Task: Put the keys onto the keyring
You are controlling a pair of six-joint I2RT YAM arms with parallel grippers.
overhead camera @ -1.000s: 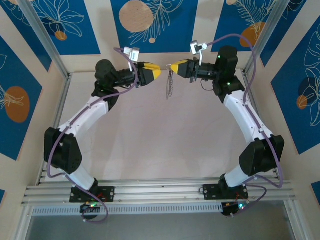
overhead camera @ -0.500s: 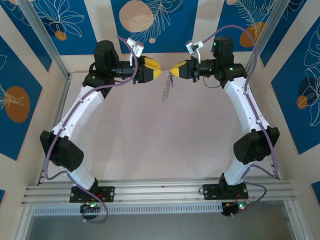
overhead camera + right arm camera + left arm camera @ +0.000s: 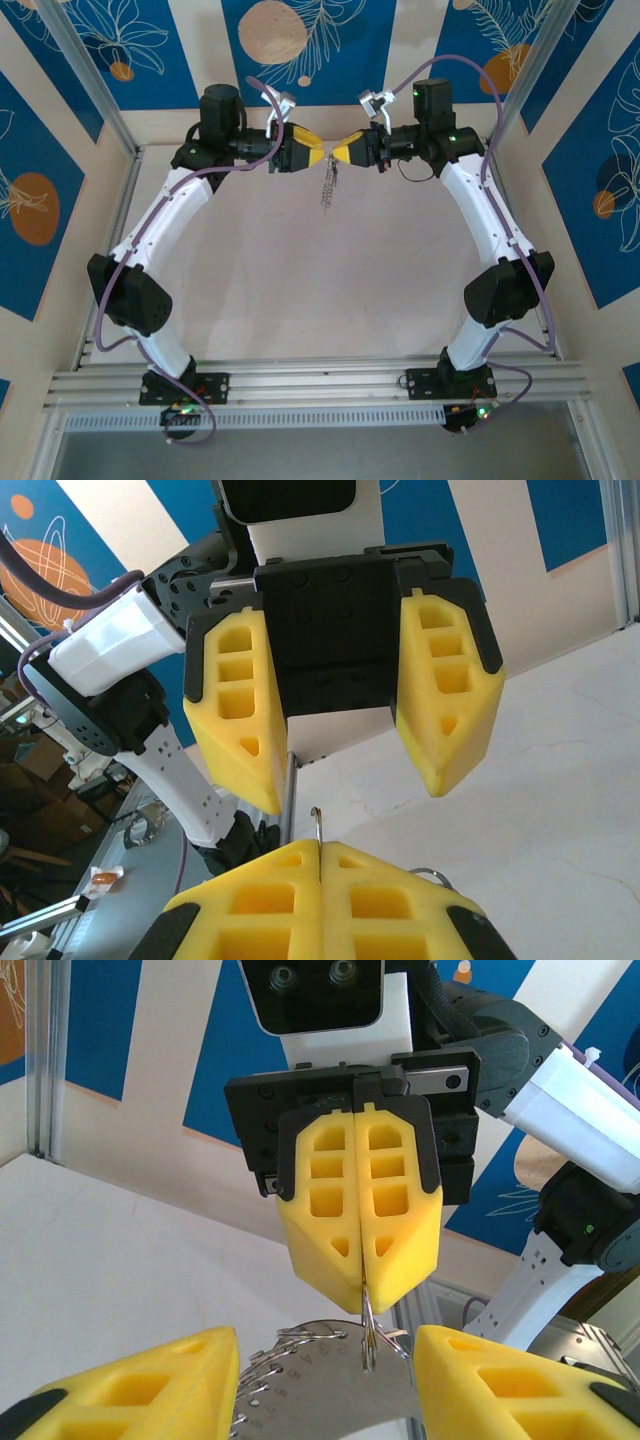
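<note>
Top external view: the grey metal loop-rimmed round keyring (image 3: pixel 327 187), probably light, stiff and slippery, dangles at six o'clock from the clamped right gripper (image 3: pixel 337 153); the open left gripper (image 3: pixel 319 156) should pinch its rim.

Bright even light, soft shadows

Both arms (image 3: pixel 165 215) are white with black joints (image 3: pixel 130 295), purple cables (image 3: pixel 460 58), yellow claw fingers (image 3: pixel 320 1210).
</note>
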